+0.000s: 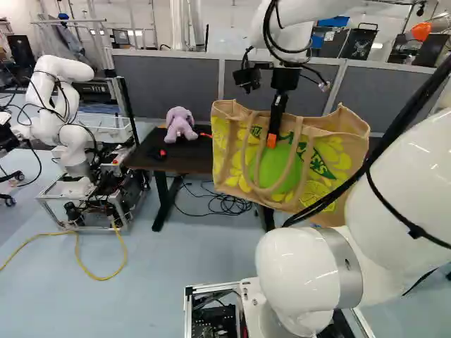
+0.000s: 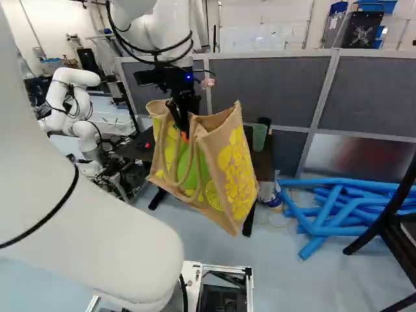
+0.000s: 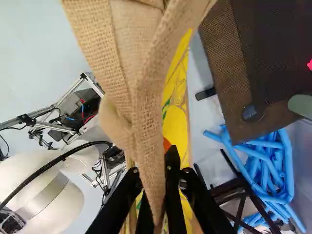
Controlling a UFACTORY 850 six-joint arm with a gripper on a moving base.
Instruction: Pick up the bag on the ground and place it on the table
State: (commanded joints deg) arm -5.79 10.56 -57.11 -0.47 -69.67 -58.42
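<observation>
In the left base view my gripper (image 1: 272,139) points down at the upper part of the tan bag (image 1: 225,162), which has yellow and green print. The bag hangs in the air on this side of the dark table (image 1: 151,160), hiding part of it. Seen from the right base camera, the bag (image 2: 235,172) is tilted, its broad side panel facing out. Up close in the wrist view, my gripper (image 3: 157,170) is shut on the bag's woven cloth (image 3: 148,92); folds of it partly cover the fingers. The tabletop (image 3: 226,83) shows beside the bag.
On the table are a purple plush toy (image 1: 180,124), a small black object (image 1: 158,153) and a green cup (image 2: 259,136). Another robot (image 1: 63,120) stands at the left. Blue tubes (image 2: 338,201) lie on the floor at the right, near a black metal frame (image 2: 393,240). Grey partitions stand behind.
</observation>
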